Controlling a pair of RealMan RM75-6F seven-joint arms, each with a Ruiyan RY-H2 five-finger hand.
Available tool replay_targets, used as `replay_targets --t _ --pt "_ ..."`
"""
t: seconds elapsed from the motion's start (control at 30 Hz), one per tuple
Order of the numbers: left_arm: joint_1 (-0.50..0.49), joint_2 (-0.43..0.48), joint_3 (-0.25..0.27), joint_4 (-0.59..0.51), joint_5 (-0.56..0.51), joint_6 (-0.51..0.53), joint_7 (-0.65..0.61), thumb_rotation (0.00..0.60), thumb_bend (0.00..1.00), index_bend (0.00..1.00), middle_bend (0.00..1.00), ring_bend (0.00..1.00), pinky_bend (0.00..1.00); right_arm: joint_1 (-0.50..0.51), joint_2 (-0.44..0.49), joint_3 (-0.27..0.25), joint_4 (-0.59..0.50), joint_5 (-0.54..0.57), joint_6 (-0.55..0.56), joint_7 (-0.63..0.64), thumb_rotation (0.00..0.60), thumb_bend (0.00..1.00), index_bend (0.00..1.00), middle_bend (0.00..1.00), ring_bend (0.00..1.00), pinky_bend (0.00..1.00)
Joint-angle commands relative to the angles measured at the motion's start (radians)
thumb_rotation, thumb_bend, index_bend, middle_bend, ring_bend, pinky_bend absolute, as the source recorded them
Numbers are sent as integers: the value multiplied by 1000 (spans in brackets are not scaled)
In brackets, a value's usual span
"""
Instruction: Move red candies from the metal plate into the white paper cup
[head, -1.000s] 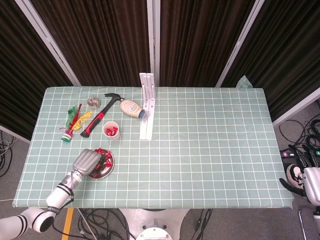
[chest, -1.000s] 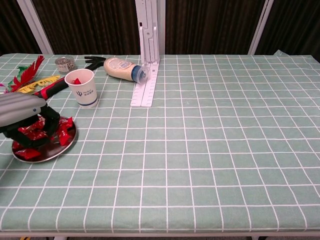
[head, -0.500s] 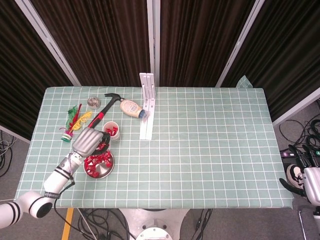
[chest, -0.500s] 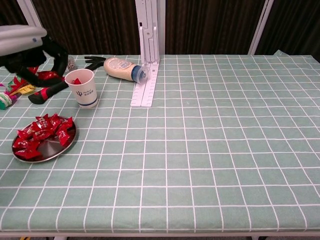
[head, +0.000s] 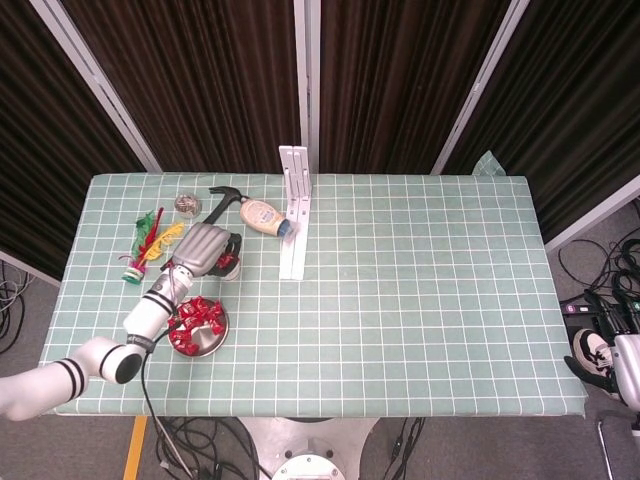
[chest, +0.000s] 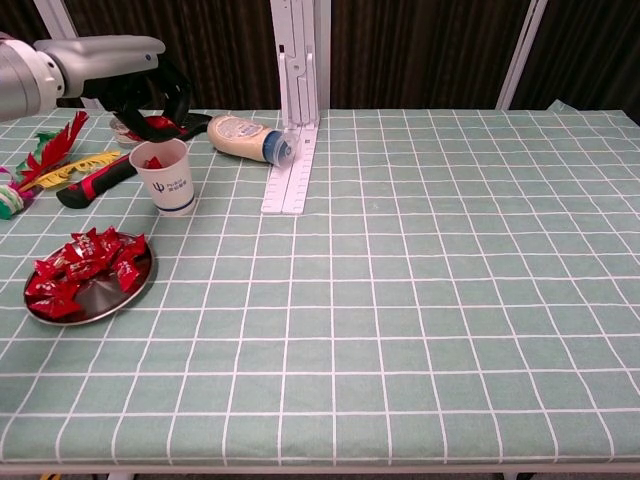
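**Left hand holds a candy over the paper cup**

We see the left hand (chest: 140, 85) hanging just above the white paper cup (chest: 167, 176), its dark fingers (chest: 176, 95) curled down and clamped on a red candy (chest: 158, 123) directly over the cup's mouth. In the head view the same hand (head: 207, 249) covers most of the cup (head: 228, 268), so only a sliver of rim and red shows at its 3 o'clock side. More red wrappers lie inside the cup, visible at the rim in the chest view.

The metal plate (chest: 95, 297) sits on the bench (chest: 420, 300) at roughly 7 o'clock from the cup, near it but apart, and carries a loose heap of red candies (chest: 85, 262) that fills much of its surface.

At 10 o'clock from the cup lies a red-handled hammer (chest: 95, 178), its black head (head: 228, 194) pointing to the far edge of the bench. A mayonnaise bottle (chest: 247, 137) lies on its side at 1 o'clock from the cup, its cap just beside a white upright bracket (chest: 296, 110). A feathered shuttlecock (head: 145, 245) and a small metal scouring ball (head: 186, 204) rest near the bench's far left corner.

The right hand (head: 618, 365) hangs off the bench at its near right corner; we cannot tell how its fingers lie.
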Motion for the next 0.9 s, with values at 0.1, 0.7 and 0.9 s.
replay_targets --t 0.1,0.7,0.9 --pt "-19 -32 17 49 -52 -31 47 600 404 555 633 936 1000 1 -1 1 3 3 -3 3 600 88 76 187 43 321" --pt "99 71 53 -116 -35 177 56 600 351 362 440 916 1000 6 -1 3 3 -4 -5 4 600 88 76 187 43 321" --pt "216 133 122 -205 48 323 32 600 335 435 492 916 1000 10 -4 1 4 -13 -10 6 600 89 76 187 43 321"
